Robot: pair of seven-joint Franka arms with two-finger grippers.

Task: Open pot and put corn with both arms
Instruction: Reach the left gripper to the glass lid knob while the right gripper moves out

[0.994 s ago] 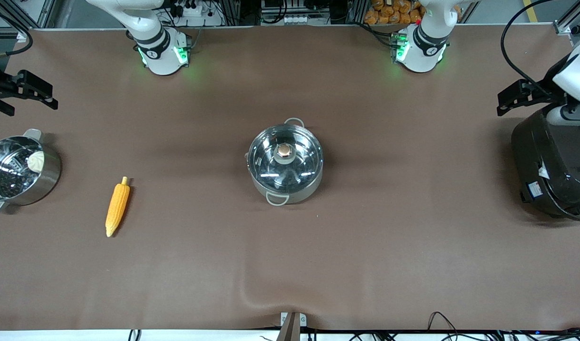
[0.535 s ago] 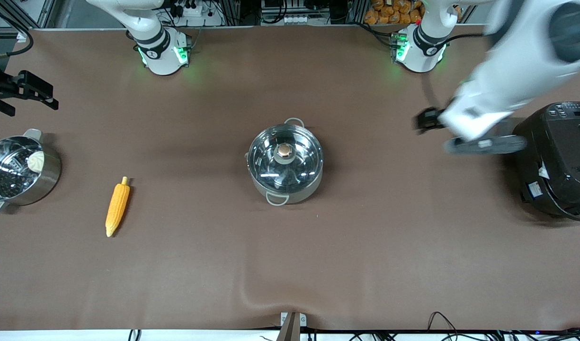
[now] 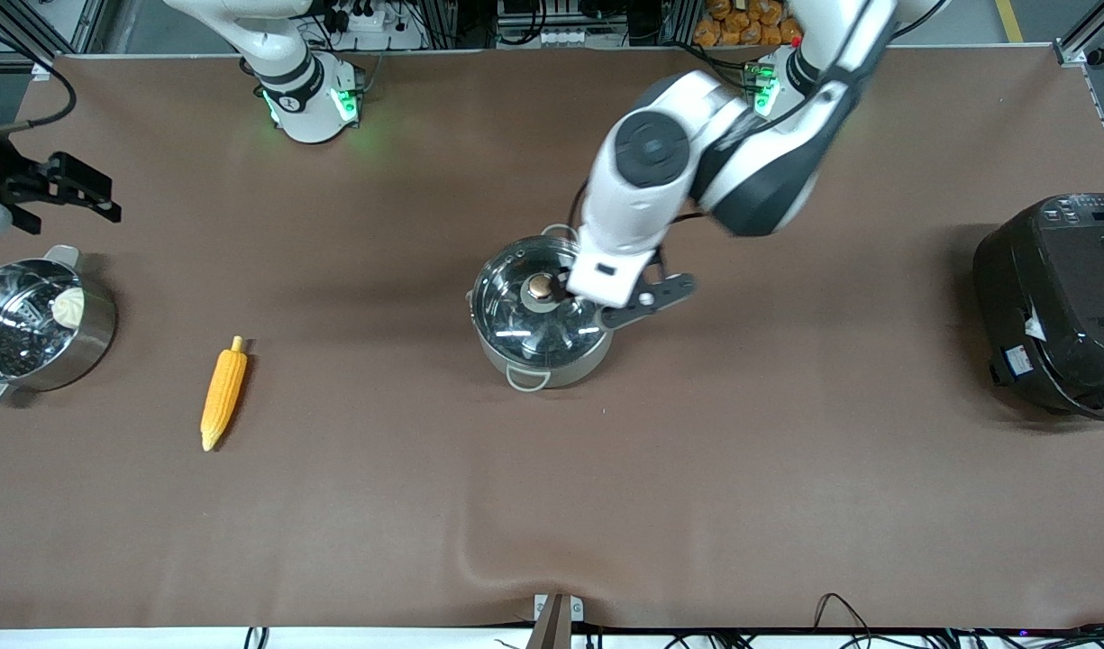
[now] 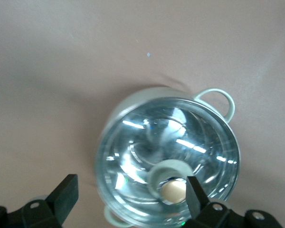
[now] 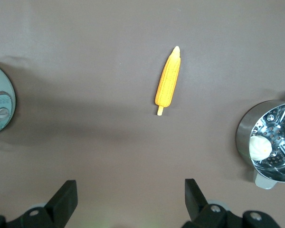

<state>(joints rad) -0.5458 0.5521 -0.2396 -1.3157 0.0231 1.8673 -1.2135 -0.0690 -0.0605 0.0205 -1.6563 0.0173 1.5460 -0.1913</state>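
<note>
Opening the pot (image 3: 542, 320) at mid-table is your step: left gripper (image 4: 128, 190) hovers spread above the lidded knob (image 3: 541, 286); centre and descend next. Right gripper (image 5: 130, 197), spread, waits over bare table near the corn (image 3: 223, 393).

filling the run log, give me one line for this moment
left tool: open over pot, lid on | right tool: open, waiting above table by steamer pot | corn: on table
</note>
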